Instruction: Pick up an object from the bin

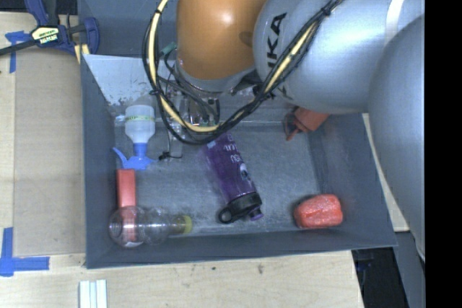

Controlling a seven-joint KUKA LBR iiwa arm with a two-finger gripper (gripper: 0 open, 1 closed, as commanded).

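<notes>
My gripper [200, 112] hangs under the arm's wrist in the back middle of the bin, with cables looped around it. Its tip is just above the upper end of a purple bottle [229, 168], which lies on the floor with its black cap and loop pointing toward the front. Left of the gripper stands a small white funnel-shaped piece with a blue base [139, 130]. I see nothing held by the gripper.
A red stick [126, 187] and a clear plastic bottle [146, 226] lie along the front left. A red lumpy block [317, 211] sits at the front right. An orange thing [307, 119] peeks out under the arm at the right wall.
</notes>
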